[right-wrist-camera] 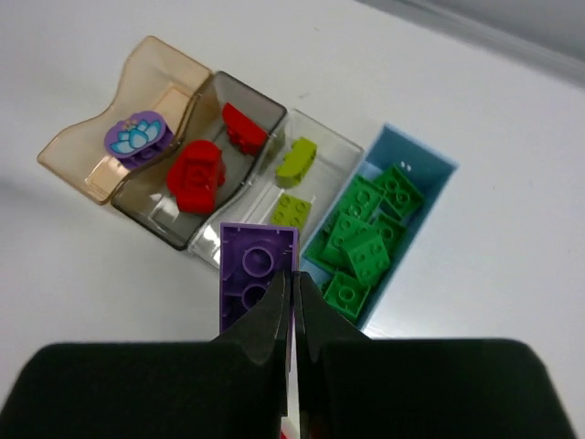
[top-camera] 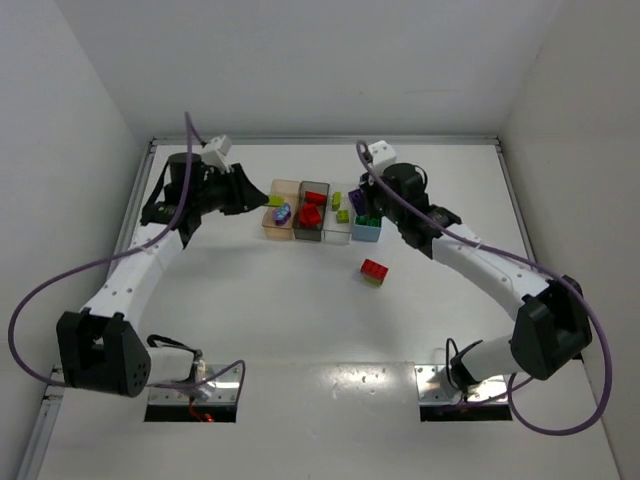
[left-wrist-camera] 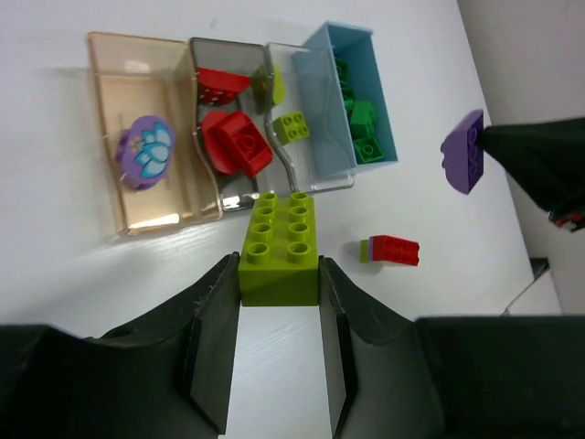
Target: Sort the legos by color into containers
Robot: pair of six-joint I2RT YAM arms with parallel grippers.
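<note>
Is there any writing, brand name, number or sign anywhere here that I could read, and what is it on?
No readable text in any view.
Purple disc in the tan bin: a printed flower picture, no words.
Lime brick in the left end effector and purple brick in the right end effector: stud markings, if any, too small to read.

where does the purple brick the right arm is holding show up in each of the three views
Top external: purple brick near picture centre, just up from the light blue bin.
Left wrist: purple brick at the right edge, in mid-air, right of the bin.
Right wrist: purple brick at lower centre, pinched by the right gripper.
Shared landmark: the light blue bin holding green bricks.
</note>
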